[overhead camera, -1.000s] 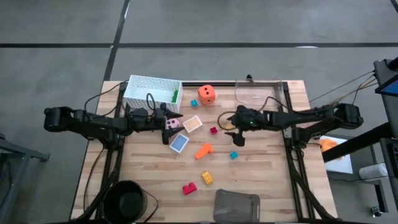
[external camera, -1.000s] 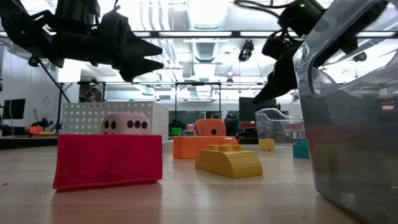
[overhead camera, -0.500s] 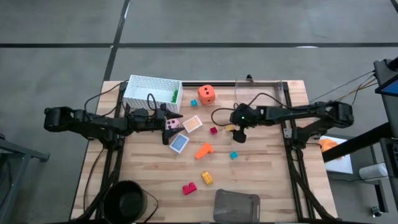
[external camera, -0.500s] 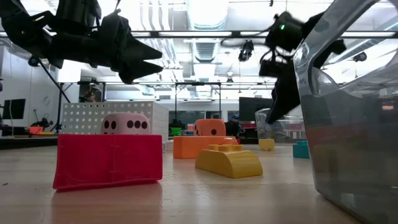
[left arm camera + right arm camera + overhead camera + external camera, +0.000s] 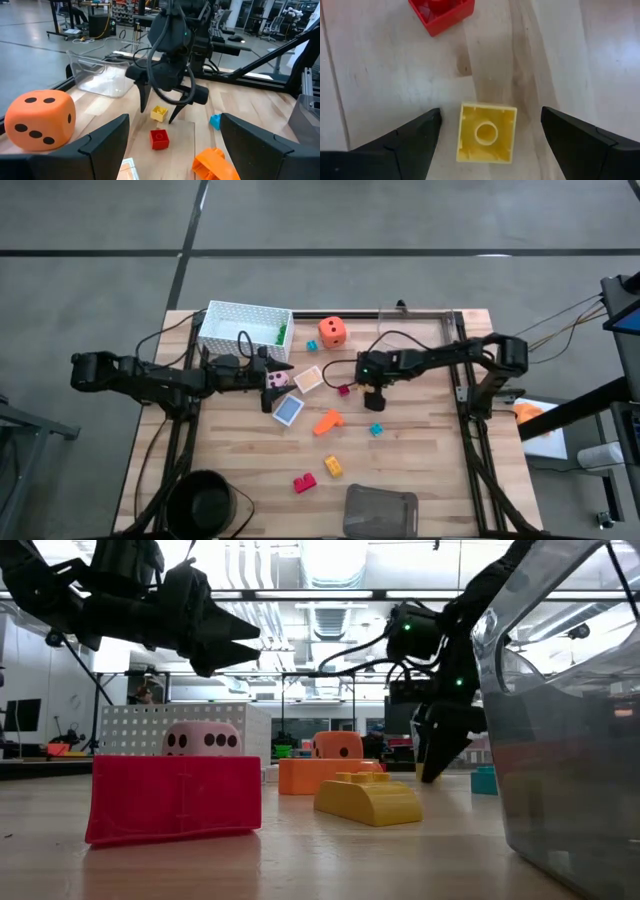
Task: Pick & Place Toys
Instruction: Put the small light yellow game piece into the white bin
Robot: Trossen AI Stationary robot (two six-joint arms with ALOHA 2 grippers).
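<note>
Progress on the toy sort is slight, as I judge it. Working from my left: my left gripper (image 5: 283, 379) hovers with jaws wide apart and nothing between them, over the pink dotted die (image 5: 278, 379) just beside the white perforated plastic basket (image 5: 222, 319). That basket holds a small green plastic brick (image 5: 282, 333) at its far corner — the only toy I can see stowed.

Still loose on the wooden table (image 5: 420, 460), in order:
- the pink die, with the flat peach square card (image 5: 310, 378) and the flat blue square card (image 5: 288, 410) near it;
- the large orange dotted die (image 5: 333, 332), further back;
- the orange brick (image 5: 327, 421), and nearer the front edge a red brick (image 5: 304, 482) and a yellow brick (image 5: 333, 466);
- a small red cube brick (image 5: 344, 390), a small yellow square brick (image 5: 486, 133) and a teal brick (image 5: 376, 429).

My right gripper (image 5: 374, 392) stands over the small yellow brick with fingers (image 5: 407, 145) spread to either side and not touching it — open, gripping nothing. The brick sits on the wood, stud hollow upward, with the red cube just beside.

The clear plastic container (image 5: 102, 72) at the far right of the table looks empty from the left wrist view. About 10 toys remain.
</note>
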